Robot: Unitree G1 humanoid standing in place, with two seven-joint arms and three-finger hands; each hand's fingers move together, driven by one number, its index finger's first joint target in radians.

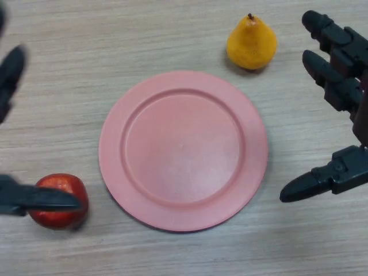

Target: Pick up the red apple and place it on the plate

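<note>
A red apple (60,208) lies on the table at the lower left, just left of the pink plate (112,150), which holds nothing. My left hand (34,198) comes in from the left edge. It is open: its thumb is high above the apple, and its fingers (10,72) are spread well above, far from the fruit. My right hand (340,87) is open and empty at the right edge, to the right of the plate.
A yellow pear (251,43) stands upright behind the plate at the upper right, close to my right hand's fingers. The table (172,34) is light wood grain.
</note>
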